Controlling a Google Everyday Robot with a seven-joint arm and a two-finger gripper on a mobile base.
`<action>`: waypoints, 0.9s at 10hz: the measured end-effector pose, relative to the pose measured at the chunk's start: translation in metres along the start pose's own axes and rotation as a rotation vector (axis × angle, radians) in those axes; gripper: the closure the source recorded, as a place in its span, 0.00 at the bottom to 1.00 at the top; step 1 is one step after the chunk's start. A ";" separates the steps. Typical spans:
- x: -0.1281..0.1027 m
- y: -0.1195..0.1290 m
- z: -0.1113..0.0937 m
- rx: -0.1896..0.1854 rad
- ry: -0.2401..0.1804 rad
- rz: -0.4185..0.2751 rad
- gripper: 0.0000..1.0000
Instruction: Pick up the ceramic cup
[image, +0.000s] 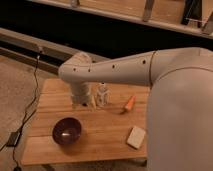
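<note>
My arm reaches from the right across the wooden table (105, 132) and bends down at its far left part. The gripper (81, 102) hangs well above the table there, just left of a small white bottle-like object (103, 95). A small pale shape (93, 101) shows between the gripper and the bottle. I cannot tell whether it is the ceramic cup or part of the gripper. Otherwise the cup is hidden behind the wrist.
A dark purple-brown bowl (67, 131) sits at the table's front left. An orange carrot-like piece (129, 103) lies right of the bottle. A pale block (136, 137) lies at the front right. A black cable (27, 115) hangs left of the table.
</note>
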 end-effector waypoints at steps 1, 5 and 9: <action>0.000 0.000 0.000 0.000 0.000 0.000 0.35; -0.009 -0.003 0.007 0.029 0.001 -0.036 0.35; -0.037 0.016 0.015 0.049 -0.012 -0.144 0.35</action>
